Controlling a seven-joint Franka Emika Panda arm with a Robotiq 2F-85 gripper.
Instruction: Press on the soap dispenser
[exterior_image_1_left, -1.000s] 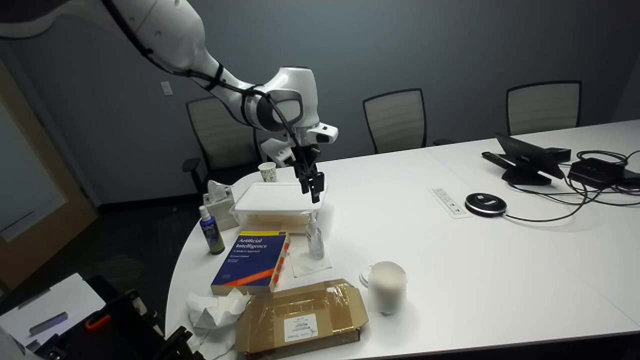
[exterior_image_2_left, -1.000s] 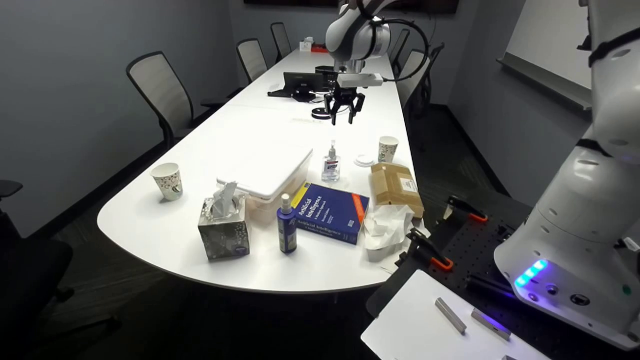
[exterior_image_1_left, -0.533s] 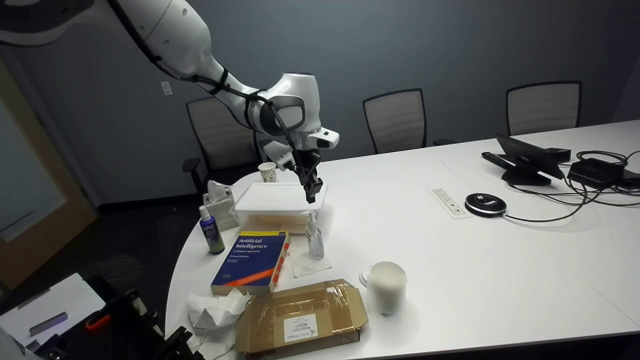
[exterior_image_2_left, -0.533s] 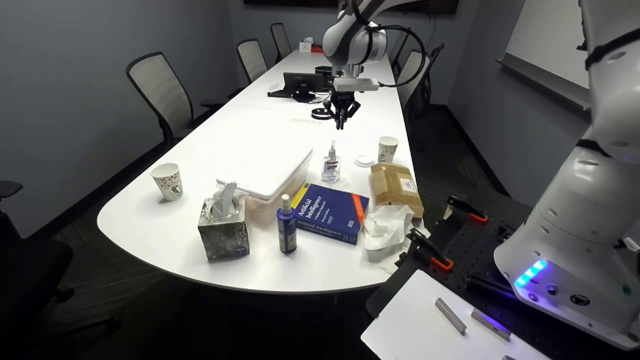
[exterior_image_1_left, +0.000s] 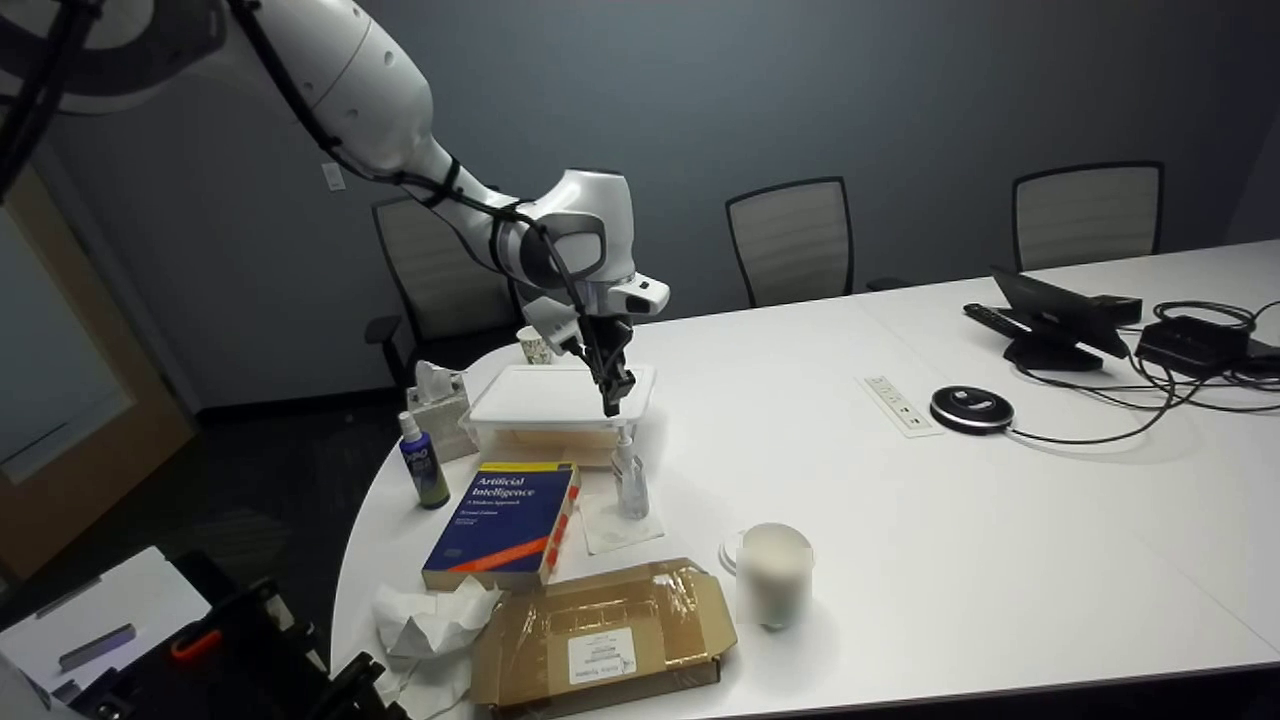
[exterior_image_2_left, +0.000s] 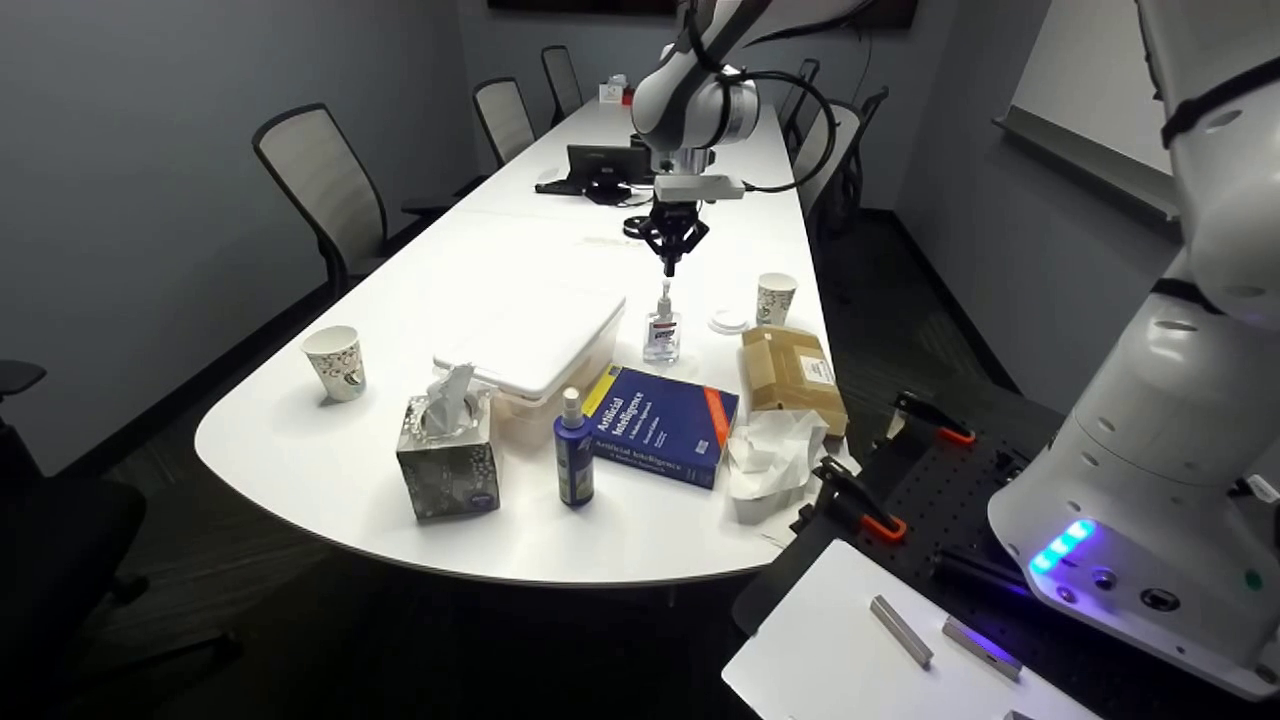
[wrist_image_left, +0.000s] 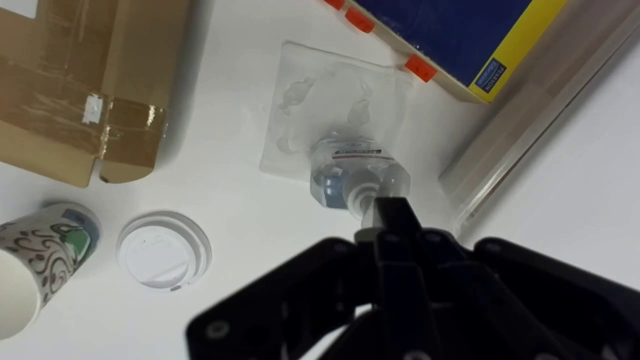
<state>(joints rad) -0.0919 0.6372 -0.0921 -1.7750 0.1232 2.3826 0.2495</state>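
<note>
1. The jaws, spread a second ago, are now pressed together with nothing seen between them: probably a blunt tip for pushing.
2. They have also dropped, hanging just above the pump head (exterior_image_2_left: 666, 290) of the soap dispenser (exterior_image_2_left: 662, 340); whether they touch, I can't tell.
3. The soap dispenser hasn't moved: upright, at least partly on a napkin (exterior_image_1_left: 603, 532) on the table (exterior_image_1_left: 900, 560), near the book (exterior_image_2_left: 660, 425).
4. The press seems still to come; off-centre pushing could tip it.

office meeting room, long white table (exterior_image_2_left: 500, 250), mesh-backed chairs (exterior_image_2_left: 322, 185) along both sides, wall whiteboard (exterior_image_2_left: 1105, 90)
</note>
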